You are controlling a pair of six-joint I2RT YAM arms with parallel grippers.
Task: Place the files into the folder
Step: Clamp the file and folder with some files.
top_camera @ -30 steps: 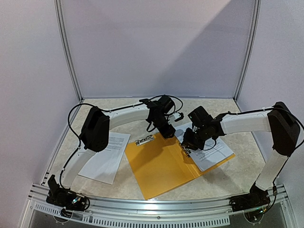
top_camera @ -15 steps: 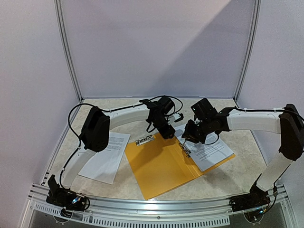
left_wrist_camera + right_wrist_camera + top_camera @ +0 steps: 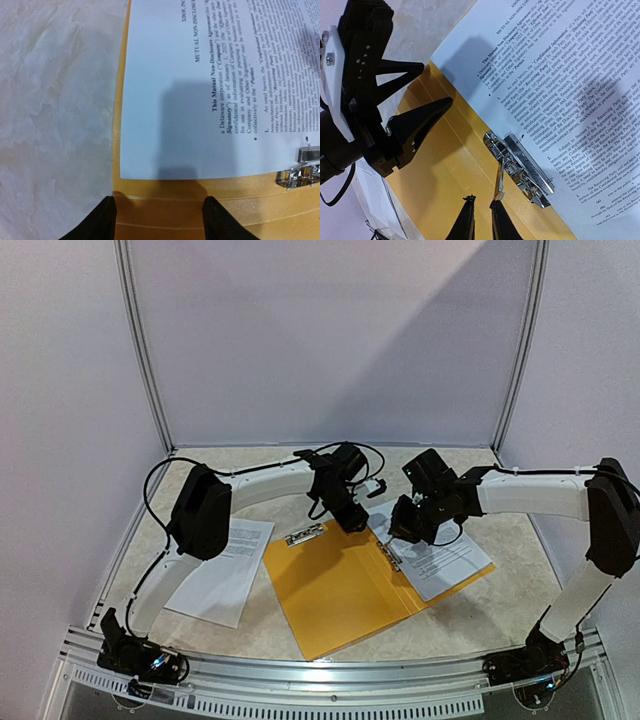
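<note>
Pale marbled tabletop [image 3: 470, 610], white enclosure walls [image 3: 330, 340], aluminium rail [image 3: 330, 672] along the near edge.

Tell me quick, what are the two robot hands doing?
Left gripper: open, holding nothing, above the folder.
Right gripper: nearly shut, holding nothing, beside the metal clip.

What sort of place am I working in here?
Probably a lab test booth rather than an office: plain white walls enclose a marble-patterned table, with two arms bolted to an aluminium rail.
</note>
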